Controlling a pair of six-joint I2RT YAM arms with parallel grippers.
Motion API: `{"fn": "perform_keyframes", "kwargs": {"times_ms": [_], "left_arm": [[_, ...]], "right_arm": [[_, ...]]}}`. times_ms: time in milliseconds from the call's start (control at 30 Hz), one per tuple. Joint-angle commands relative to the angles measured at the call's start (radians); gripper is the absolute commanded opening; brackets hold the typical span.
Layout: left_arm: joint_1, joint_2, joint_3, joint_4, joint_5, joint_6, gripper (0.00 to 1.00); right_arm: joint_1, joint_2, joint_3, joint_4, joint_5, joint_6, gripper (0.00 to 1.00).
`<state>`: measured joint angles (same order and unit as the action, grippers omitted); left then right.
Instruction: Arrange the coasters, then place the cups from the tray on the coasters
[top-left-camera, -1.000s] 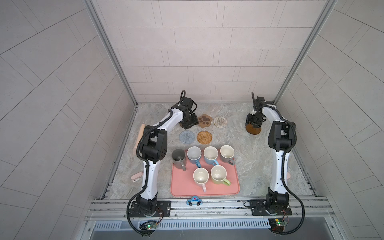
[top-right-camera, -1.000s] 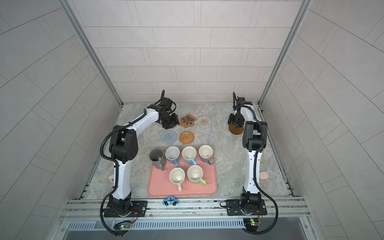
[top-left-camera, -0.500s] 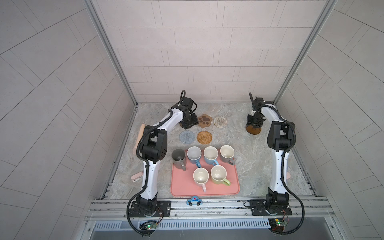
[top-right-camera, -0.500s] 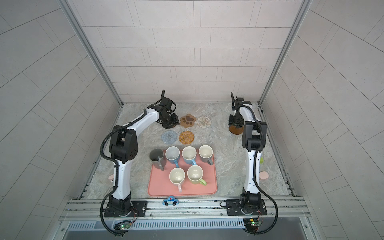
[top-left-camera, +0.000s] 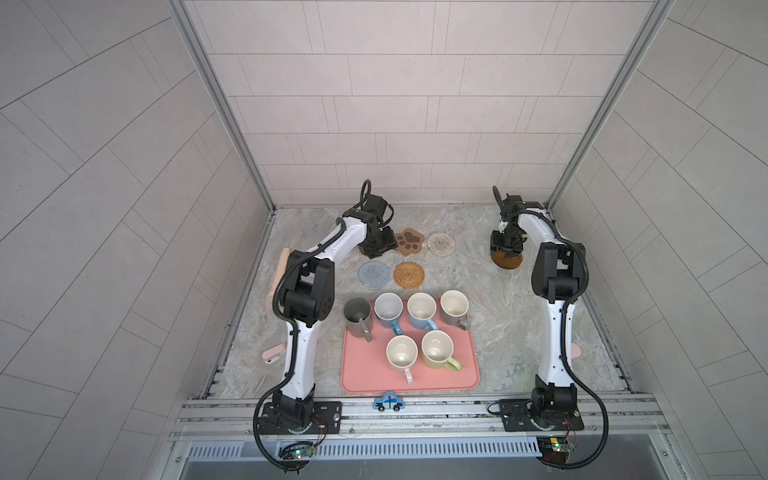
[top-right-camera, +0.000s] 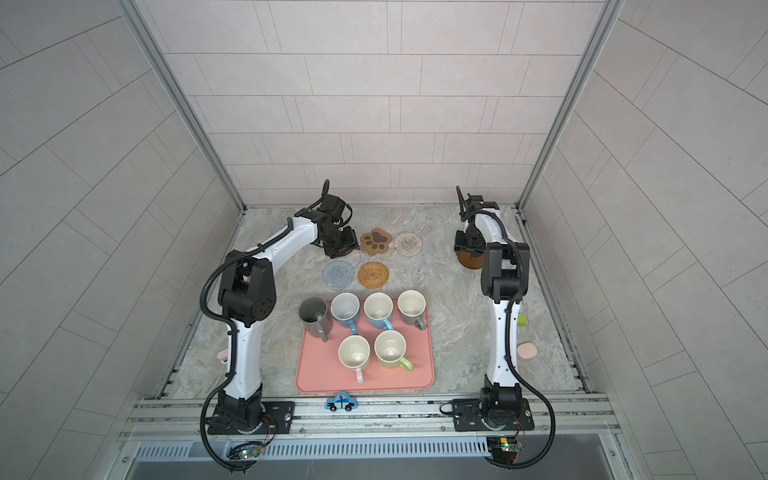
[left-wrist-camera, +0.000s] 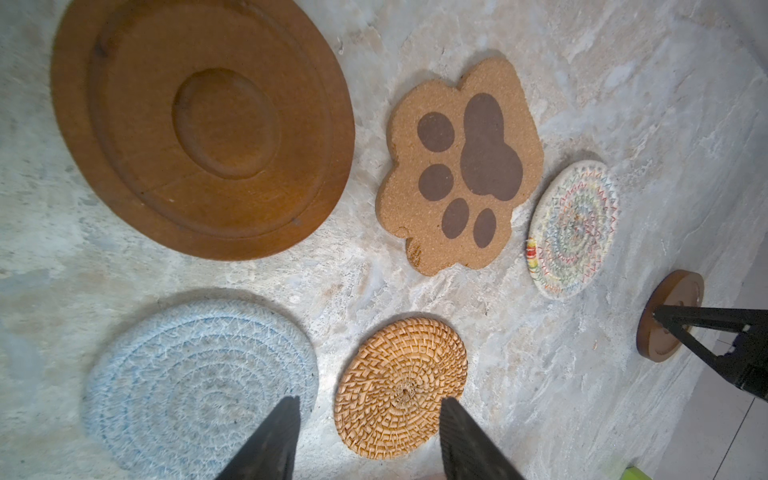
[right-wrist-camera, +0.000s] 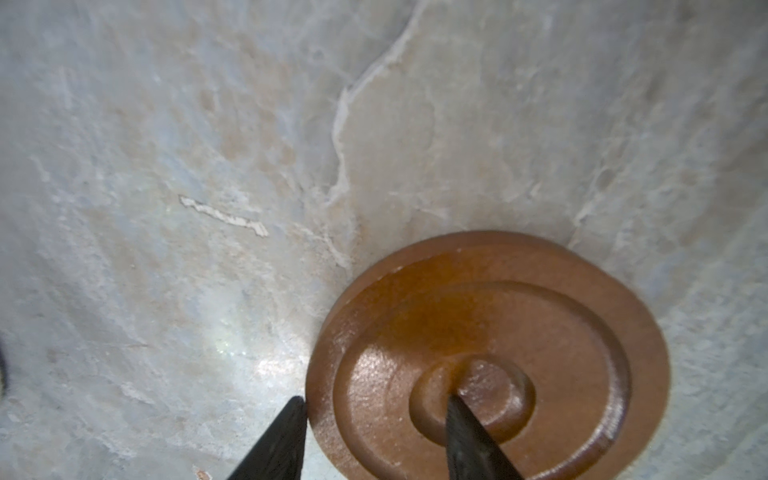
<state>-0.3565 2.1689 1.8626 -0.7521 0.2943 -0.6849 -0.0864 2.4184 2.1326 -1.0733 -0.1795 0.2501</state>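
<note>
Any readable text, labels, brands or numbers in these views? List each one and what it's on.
None: no readable words, numbers or brand marks in any view.
The paw coaster has only a dark paw-print picture, no lettering.
The toy car has a small red mark, too small to read.
The mugs and the tray look plain.

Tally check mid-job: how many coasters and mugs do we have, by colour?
Brown wooden coasters: 2
Paw-print coaster: 1
Grey-blue coaster: 1
Rattan coaster: 1
Cream coaster: 1
Blue mugs: 2
Grey mugs: 2
Pink mug: 1
Yellow-green mug: 1
Total: 12
</note>
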Motion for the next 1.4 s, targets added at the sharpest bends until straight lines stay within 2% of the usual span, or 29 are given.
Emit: {"fn": "perform_keyframes", "kwargs": {"times_ms": [0,467,1100,1367], "left_arm": [[-0.006,-0.032,0.031,-0.001,-0.008,-0.014,0.61],[-0.006,-0.032,0.024,0.000,-0.010,-0.014,0.61],[-0.007,-0.050,-0.010,0.011,-0.014,-0.019,0.61],[-0.007,-0.052,-0.017,0.022,-0.016,-0.025,0.61]], "right_arm": [[0.006,0.036,0.010,-0.048,0.023,-0.005,0.57],[0.024,0.040,-0.009,-0.086,0.056,-0.023,0.48],[0.088,-0.095,-0.278,-0.002,-0.045,0.013,0.46],[0.165,-0.124,-0.328,0.009,-0.087,0.017,0.46]]}}
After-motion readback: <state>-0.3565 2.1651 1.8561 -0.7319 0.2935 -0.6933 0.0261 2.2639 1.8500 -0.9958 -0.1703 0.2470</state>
